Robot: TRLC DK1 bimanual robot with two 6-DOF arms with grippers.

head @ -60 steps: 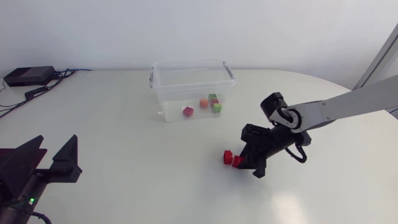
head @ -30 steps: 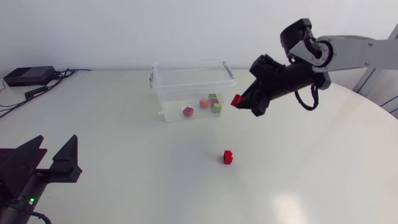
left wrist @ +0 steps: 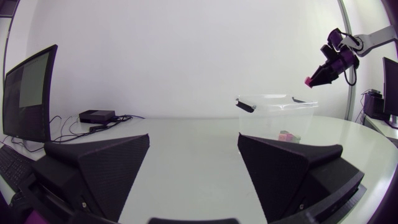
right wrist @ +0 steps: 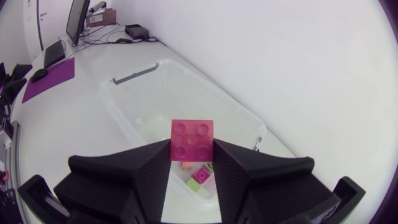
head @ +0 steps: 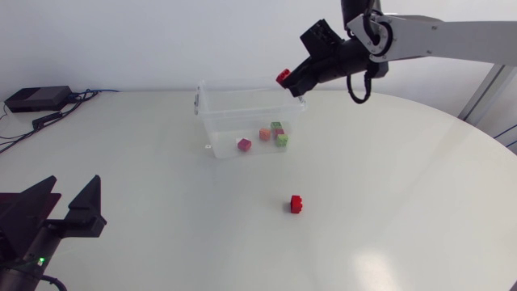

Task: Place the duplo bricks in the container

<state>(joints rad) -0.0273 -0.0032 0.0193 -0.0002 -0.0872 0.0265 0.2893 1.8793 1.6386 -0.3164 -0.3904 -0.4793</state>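
My right gripper (head: 287, 81) hangs above the right rim of the clear plastic container (head: 212, 103) and is shut on a red duplo brick (head: 283, 77). The right wrist view shows that brick (right wrist: 192, 140) clamped between the fingers, studs up, with the container (right wrist: 124, 106) open below it. Several bricks lie inside: two red ones (head: 244, 145), an orange one (head: 264, 134) and two green ones (head: 281, 139). Another red brick (head: 296, 204) sits alone on the table in front of the container. My left gripper (head: 56, 212) rests open at the near left; its view shows the distant container (left wrist: 277, 115).
A black box (head: 36, 99) with cables lies at the far left corner of the white table (head: 404, 202). The container has grey handles on its short sides (head: 196, 100).
My right gripper lifted one red brick from beside the other on the table and carried it up and back to above the container's right rim. The left arm stayed still.
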